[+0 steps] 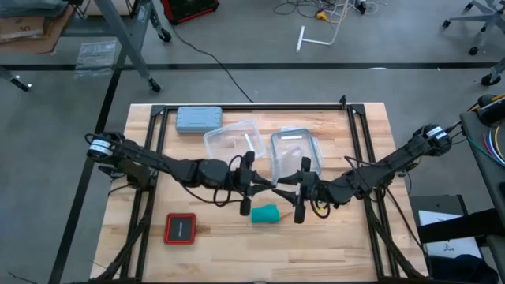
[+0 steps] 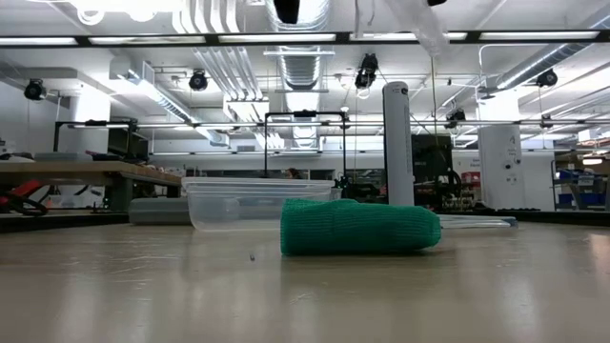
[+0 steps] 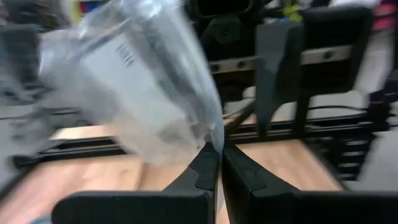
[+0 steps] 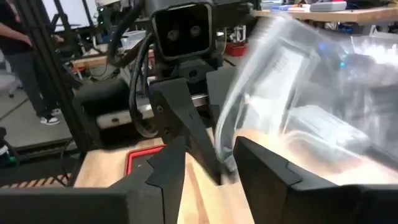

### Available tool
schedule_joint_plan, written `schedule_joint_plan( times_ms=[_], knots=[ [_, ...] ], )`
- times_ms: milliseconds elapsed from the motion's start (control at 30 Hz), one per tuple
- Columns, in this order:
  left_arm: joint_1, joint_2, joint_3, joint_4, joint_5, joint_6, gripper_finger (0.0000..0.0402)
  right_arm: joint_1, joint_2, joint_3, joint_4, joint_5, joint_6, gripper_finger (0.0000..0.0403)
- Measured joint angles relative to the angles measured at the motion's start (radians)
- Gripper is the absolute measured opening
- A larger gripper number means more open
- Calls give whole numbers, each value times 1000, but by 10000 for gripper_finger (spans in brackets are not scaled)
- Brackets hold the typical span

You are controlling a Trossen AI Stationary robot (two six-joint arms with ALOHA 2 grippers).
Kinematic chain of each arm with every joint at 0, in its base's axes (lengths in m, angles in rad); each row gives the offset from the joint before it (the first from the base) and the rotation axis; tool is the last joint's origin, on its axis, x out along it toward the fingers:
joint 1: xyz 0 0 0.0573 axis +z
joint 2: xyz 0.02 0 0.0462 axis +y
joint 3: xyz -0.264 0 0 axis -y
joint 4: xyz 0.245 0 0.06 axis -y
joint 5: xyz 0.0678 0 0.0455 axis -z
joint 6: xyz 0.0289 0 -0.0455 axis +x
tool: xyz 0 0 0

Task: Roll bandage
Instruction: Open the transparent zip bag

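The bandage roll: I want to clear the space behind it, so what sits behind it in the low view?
Behind the bandage roll sit a clear plastic container and a grey case. The roll covers part of the container.

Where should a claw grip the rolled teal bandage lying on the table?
Grip the bandage across its middle, coming from straight above: it lies on its side as a short cylinder, ends pointing left and right, so fingers closing front-to-back would likely hold it.

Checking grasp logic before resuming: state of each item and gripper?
bandage: rolled, lying loose on table.
clear plastic bag: lifted, pinched by left gripper.
left gripper: shut on bag.
right gripper: open, at bag edge.
grey-blue case: closed, on table.
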Motion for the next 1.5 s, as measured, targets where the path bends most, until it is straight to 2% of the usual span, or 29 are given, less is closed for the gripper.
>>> schedule_joint_plan(
  times_ms=[67,133,567,767,967,1133,1333,1500],
  knots=[
    [15,0,0,0,74,-29,1,0,0,0,0,0,-24,131],
    [24,0,0,0,100,-58,1,-1,0,0,1,-12,-32,122],
    [32,-1,0,-37,99,-80,4,0,0,0,63,-69,-94,42],
    [33,-1,0,-37,99,-88,4,7,0,0,62,-90,-88,26],
    [35,-1,0,-37,160,-105,4,16,0,0,55,-95,-100,29],
    [38,-1,0,-25,228,-119,4,20,0,0,53,-97,-103,59],
    [38,-2,0,-21,231,-122,4,20,0,0,48,-97,-103,98],
    [38,-2,0,-21,231,-122,4,20,0,0,34,-98,-103,98]
  ],
)
